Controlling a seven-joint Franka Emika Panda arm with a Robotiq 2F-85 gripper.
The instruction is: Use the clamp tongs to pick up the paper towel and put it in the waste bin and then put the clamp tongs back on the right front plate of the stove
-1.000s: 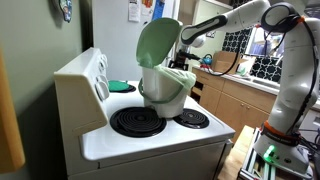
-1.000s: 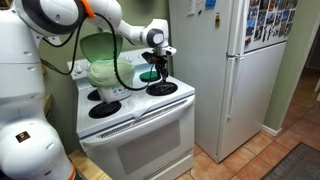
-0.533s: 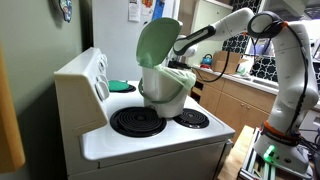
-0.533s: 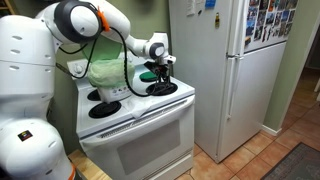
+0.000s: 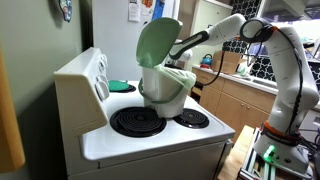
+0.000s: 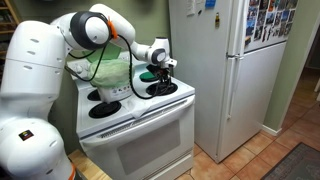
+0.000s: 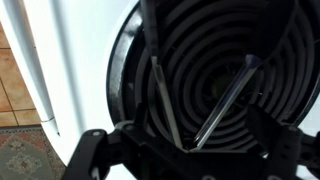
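Observation:
In the wrist view the metal clamp tongs (image 7: 167, 100) lie in a V on the black coil of the stove's right front plate (image 7: 200, 35). Their joined end lies between the fingers of my gripper (image 7: 190, 150), which is open and just above them. An exterior view shows the gripper (image 6: 160, 77) hanging over that plate (image 6: 163, 89) on the white stove (image 6: 140, 120). The waste bin (image 5: 165, 90) stands on the stove with its green lid (image 5: 158, 42) flipped up, and it hides the gripper in this exterior view. The paper towel is out of view.
A green dish (image 5: 120, 86) lies at the back of the stove by the raised control panel (image 5: 90, 75). A white fridge (image 6: 225, 70) stands close beside the stove. Wooden cabinets with a cluttered counter (image 5: 240, 95) lie behind the arm.
The arm's elbow has swung across and down while the gripper has sunk a little toward the right front plate. The jaws have stayed open.

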